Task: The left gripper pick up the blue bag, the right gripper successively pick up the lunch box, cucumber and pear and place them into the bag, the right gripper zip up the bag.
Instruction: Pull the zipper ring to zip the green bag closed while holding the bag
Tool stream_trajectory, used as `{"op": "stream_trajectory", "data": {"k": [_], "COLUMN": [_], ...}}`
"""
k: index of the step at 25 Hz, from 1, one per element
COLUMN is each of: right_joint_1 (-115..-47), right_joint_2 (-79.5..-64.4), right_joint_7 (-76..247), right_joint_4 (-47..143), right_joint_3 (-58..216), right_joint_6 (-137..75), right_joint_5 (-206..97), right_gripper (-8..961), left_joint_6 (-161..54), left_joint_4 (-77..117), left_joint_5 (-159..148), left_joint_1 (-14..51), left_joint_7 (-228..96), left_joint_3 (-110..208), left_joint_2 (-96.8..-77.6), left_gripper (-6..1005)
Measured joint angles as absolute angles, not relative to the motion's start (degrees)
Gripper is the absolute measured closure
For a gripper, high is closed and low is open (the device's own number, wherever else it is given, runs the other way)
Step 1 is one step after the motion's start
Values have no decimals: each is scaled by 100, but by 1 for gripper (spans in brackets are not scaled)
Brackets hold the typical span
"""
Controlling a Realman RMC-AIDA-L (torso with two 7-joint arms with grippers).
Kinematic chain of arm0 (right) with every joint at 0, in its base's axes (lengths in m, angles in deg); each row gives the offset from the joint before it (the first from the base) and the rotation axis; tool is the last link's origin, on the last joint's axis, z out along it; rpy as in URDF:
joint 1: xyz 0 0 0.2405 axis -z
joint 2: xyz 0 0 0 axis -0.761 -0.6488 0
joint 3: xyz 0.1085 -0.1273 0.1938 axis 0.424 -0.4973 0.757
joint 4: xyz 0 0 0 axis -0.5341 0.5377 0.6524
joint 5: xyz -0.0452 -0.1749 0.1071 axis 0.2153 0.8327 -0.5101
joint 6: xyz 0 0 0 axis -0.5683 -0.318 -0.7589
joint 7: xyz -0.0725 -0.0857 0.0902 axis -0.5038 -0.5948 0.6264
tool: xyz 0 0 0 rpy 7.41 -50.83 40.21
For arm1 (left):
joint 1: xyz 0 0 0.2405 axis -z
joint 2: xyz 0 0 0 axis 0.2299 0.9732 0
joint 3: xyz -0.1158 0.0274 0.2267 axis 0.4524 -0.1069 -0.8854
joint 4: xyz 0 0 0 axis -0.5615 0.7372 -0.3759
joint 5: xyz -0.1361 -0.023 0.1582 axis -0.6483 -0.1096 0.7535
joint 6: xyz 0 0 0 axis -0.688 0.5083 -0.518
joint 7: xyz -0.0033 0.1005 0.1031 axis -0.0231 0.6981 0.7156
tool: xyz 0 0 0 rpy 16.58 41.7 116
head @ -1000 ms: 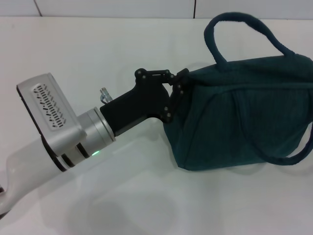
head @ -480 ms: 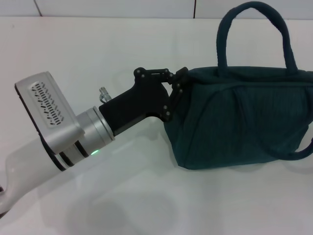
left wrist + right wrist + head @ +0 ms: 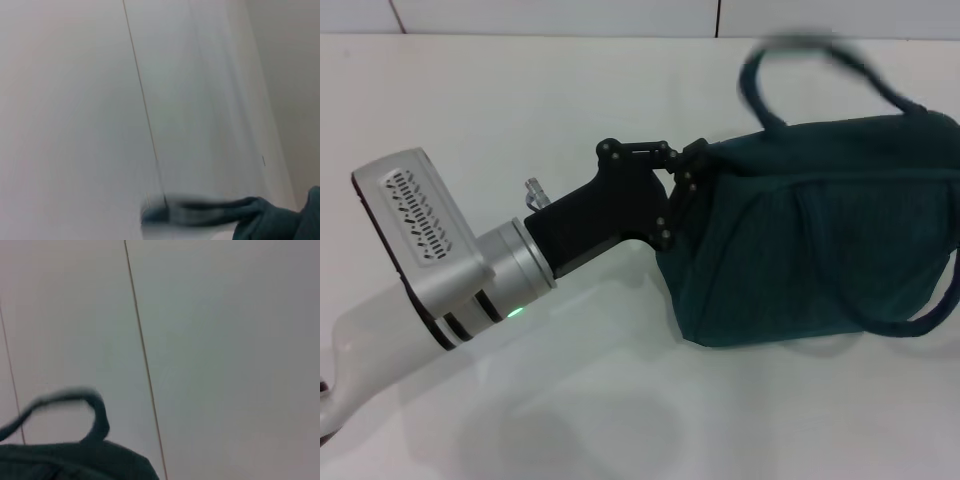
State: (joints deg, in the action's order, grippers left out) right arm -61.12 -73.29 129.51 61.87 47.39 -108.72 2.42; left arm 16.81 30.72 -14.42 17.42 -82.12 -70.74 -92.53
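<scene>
The blue bag point(image 3: 810, 230) stands on the white table point(image 3: 500, 100), right of centre in the head view. My left gripper point(image 3: 686, 168) is at the bag's upper left end, shut on the fabric there. One loop handle point(image 3: 800, 45) stands above the bag, blurred by motion; the other handle point(image 3: 925, 318) hangs down its front. The left wrist view catches a corner of the bag point(image 3: 280, 220), and the right wrist view shows its top point(image 3: 75, 462) with a handle point(image 3: 97, 415). The right gripper, the lunch box, the cucumber and the pear are out of view.
A tiled wall point(image 3: 570, 15) runs along the table's far edge. My left arm's silver wrist point(image 3: 510, 275) and white housing point(image 3: 415, 220) lie across the left half of the table.
The bag's upper handle swung from leaning left to upright and back to the left, now blurred. The bag shifted slightly. The left gripper stayed on the bag's end.
</scene>
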Motion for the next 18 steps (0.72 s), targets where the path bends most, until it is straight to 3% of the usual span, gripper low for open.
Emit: {"op": "stream_trajectory", "data": {"k": [2,8,13,18], "right_joint_1": [-6090,-6000,-6075,-6244], "right_joint_2": [-7325,-7330,-7331,-7365], "right_joint_7": [12953,12909,12812,12653], "right_joint_4": [6189,6191,6191,6195], "right_joint_3": [4777,4963,4898,4862], "right_joint_6": [-10923,-10956,-10690,-10441], "right_joint_5": [170,243,531,703], "right_gripper": [890,711,497,498], "left_joint_6": [1683,1685,1685,1675], "left_joint_4": [3073,3074,3088,3185], "left_joint_5": [-1437,-1409,-1383,-1324], "left_joint_1": [1751,1780,1813,1812], "left_joint_7": [-8211,-8208,-8206,-8203], "left_joint_3": [-7075,-7081,-7090,-7093], "left_joint_2": [-9253,-9253,-9260,-9263], "left_gripper": [949,949,949,951]}}
